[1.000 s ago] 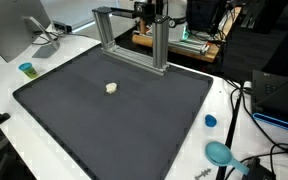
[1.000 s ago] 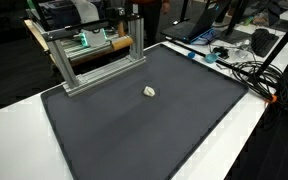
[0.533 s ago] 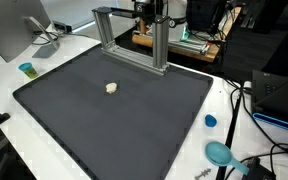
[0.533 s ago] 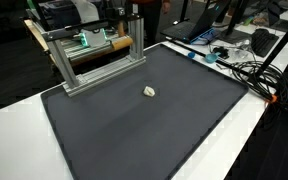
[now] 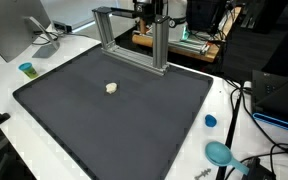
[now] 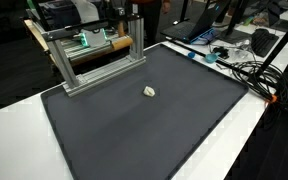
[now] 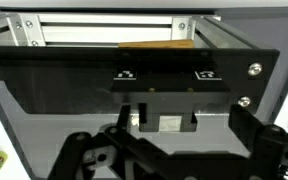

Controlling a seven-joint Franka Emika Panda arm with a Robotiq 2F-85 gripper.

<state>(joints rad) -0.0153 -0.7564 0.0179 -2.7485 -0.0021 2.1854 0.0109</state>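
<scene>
Dark grey mat (image 5: 134,120) covers a white counter (image 5: 2,85) in both exterior views. A small cream lump (image 5: 111,88) lies alone on the mat, left of the picture's centre. It is well apart from the aluminium frame (image 5: 132,30), which stands at the mat's far edge, upper middle. In the wrist view, the black jaws fill the bottom of the picture, spread open and holding nothing. The aluminium frame runs along the top.

No word or number can be read. In the wrist view, two white marks (image 7: 129,73) on a black bar (image 7: 54,68) and a pale sticker (image 7: 169,124) on the gripper (image 7: 169,162) are too blurred to make out.
</scene>
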